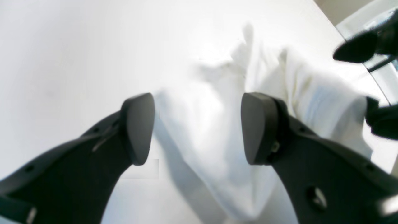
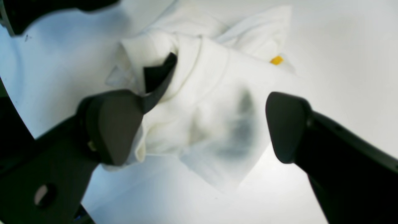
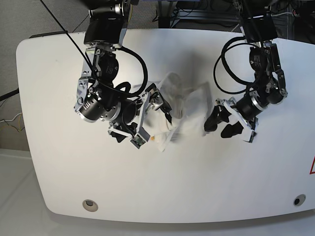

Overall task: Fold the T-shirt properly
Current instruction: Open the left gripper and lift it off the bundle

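Lying on white table [image 3: 64, 162], crumpled T-shirt [image 3: 183, 112]

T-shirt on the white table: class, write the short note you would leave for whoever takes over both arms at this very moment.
Left gripper: jaws open, nothing between them, poised at one side of the T-shirt.
Right gripper: jaws wide open, straddling the bunched cloth near the neck, where a black patch shows; no grip visible.
T-shirt: lies crumpled in a heap mid-table, between the two arms; part of it is blurred in the base view.
Done: no neat fold is visible.
Left: spread the shirt flat, then fold it properly.
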Controlling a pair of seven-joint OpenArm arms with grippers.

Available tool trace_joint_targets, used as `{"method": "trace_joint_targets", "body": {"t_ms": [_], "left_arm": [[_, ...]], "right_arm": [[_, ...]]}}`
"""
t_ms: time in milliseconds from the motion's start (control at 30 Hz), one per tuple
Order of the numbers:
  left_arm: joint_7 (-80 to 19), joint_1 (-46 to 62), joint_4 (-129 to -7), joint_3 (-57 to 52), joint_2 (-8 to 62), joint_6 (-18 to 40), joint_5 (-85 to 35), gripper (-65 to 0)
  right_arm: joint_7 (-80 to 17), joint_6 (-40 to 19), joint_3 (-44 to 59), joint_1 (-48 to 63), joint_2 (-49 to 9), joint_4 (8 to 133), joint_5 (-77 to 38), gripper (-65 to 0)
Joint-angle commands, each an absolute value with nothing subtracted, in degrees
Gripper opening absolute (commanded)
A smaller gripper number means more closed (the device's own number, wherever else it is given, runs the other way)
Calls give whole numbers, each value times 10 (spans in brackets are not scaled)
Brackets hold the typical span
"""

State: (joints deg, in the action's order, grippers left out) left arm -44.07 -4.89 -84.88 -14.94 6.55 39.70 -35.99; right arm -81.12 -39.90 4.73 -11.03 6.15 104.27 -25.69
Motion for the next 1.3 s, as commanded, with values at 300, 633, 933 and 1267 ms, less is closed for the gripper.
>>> {"method": "trace_joint_targets", "body": {"t_ms": [300,633,933,1267], "left_arm": [[-488,-90,-875,-181,47,400,-371,-250],[-488,-85,-941,-124,-1,400,-369,-250],[-487,-88,-949,-61,-12,400,-371,-250],[-486,-89,-949,-40,-35,400,-369,-250]], "right_arm": [[-800,-400,46,-135,65,1010,-266,-25],[-796,-400,46,-135,48,1011,-266,-25],[-798,-400,84,-145,40,1011,-270,-25],[-798,-400,102,-151,29,1024,-271,-25]]}}
